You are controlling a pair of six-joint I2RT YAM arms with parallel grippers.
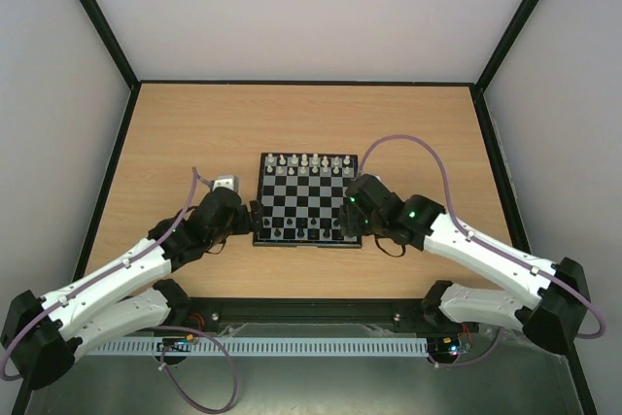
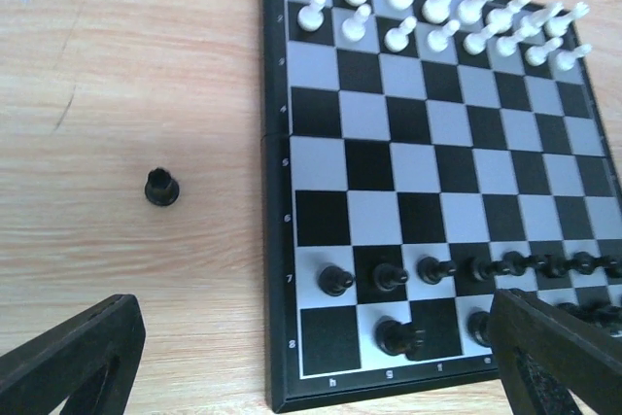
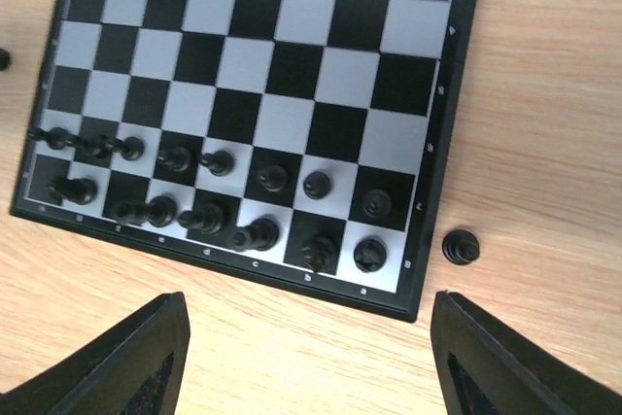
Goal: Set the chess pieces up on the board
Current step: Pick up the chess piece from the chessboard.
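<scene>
The board (image 1: pixel 306 203) lies mid-table between my two grippers. White chess pieces (image 2: pixel 437 17) fill its two far rows, and black chess pieces (image 3: pixel 214 160) fill most of the two near rows. The near corner square (image 2: pixel 330 337) on the left is bare. One black rook-like piece (image 2: pixel 162 187) stands on the wood left of the board (image 2: pixel 428 167). Another black piece (image 3: pixel 461 246) stands on the wood just right of the board (image 3: pixel 292 65). My left gripper (image 2: pixel 311 371) hovers open over the near-left corner. My right gripper (image 3: pixel 311 362) hovers open over the near-right corner, holding nothing.
The wooden table (image 1: pixel 194 133) is enclosed by white walls with black frame posts (image 1: pixel 107 36). Both arms reach in from the near edge and flank the board. A purple cable (image 1: pixel 428 157) loops above the right arm.
</scene>
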